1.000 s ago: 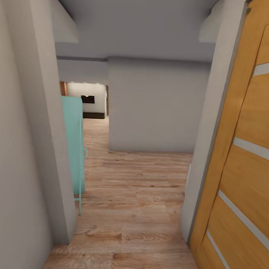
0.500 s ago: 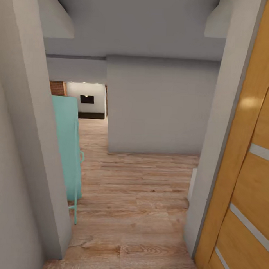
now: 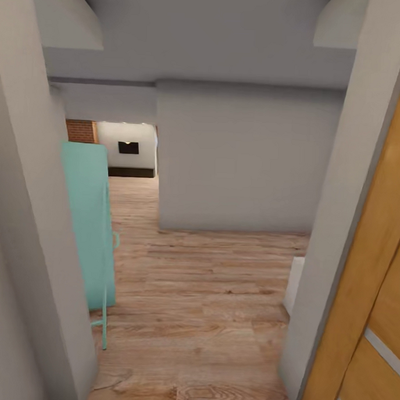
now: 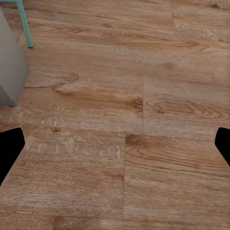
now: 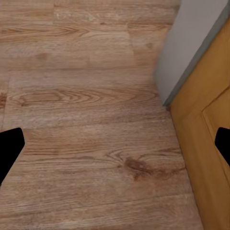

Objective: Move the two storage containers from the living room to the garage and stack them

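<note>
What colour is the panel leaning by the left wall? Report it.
Turquoise panel, clearest in the head view.

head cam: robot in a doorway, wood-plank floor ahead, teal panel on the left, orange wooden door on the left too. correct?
Not quite. The orange wooden door stands on the right of the doorway, not the left; the head view shows it, and the right wrist view catches its lower edge. The rest holds: the wood-plank floor runs ahead and the teal panel is on the left, past the grey wall edge.
</note>
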Available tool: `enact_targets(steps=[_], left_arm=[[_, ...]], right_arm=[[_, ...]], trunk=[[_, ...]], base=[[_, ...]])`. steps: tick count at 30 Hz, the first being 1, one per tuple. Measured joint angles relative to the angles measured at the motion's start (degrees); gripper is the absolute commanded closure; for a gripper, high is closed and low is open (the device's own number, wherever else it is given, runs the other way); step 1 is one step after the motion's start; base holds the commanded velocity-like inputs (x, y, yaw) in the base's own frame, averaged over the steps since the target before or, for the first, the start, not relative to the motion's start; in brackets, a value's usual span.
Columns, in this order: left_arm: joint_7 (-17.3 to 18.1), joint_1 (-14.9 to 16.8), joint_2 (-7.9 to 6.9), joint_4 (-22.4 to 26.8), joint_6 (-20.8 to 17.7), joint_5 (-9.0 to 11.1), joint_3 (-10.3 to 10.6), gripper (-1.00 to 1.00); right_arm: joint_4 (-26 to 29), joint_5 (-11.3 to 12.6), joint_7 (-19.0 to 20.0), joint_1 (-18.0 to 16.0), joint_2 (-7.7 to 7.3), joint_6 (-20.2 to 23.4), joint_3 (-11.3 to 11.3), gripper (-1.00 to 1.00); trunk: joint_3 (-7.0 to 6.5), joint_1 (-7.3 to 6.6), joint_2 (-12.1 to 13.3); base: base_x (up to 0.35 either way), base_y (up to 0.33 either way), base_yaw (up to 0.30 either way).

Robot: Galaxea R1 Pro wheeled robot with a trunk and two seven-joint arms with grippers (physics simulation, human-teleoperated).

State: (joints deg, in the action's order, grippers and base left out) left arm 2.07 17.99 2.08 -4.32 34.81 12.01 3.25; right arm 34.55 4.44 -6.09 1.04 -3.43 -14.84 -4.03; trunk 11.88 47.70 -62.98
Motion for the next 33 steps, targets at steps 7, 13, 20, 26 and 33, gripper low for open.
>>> enact_targets(steps=[7,13,20,26,33], left_arm=[[0.0,0.0,0.0,0.0,0.0,0.0,0.0,-1.0],[-0.02,0.0,0.0,0.0,0.0,0.0,0.0,-1.0],[-0.07,0.0,0.0,0.0,0.0,0.0,0.0,-1.0],[-0.01,0.0,0.0,0.0,0.0,0.08,0.0,-1.0],[0.12,0.0,0.0,0.0,0.02,0.08,0.0,-1.0]], right_arm=[[0.0,-0.05,0.0,0.0,0.0,0.06,-0.03,-1.0],[0.0,0.05,0.06,0.0,0.0,0.16,-0.03,-1.0],[0.0,-0.01,0.18,0.0,0.0,0.14,-0.12,-1.0],[0.0,-0.03,0.11,0.0,-0.01,0.02,-0.04,-1.0],[-0.03,0.01,0.09,0.0,-0.01,0.0,-0.03,-1.0]], trunk=[[0.0,0.0,0.0],[0.0,0.0,0.0],[0.0,0.0,0.0],[0.0,0.03,0.01],[0.0,0.04,0.01]], base=[[0.312,0.0,0.0],[0.311,0.0,0.0],[0.293,0.0,0.0],[0.105,0.0,0.0],[0.007,0.0,0.0]])
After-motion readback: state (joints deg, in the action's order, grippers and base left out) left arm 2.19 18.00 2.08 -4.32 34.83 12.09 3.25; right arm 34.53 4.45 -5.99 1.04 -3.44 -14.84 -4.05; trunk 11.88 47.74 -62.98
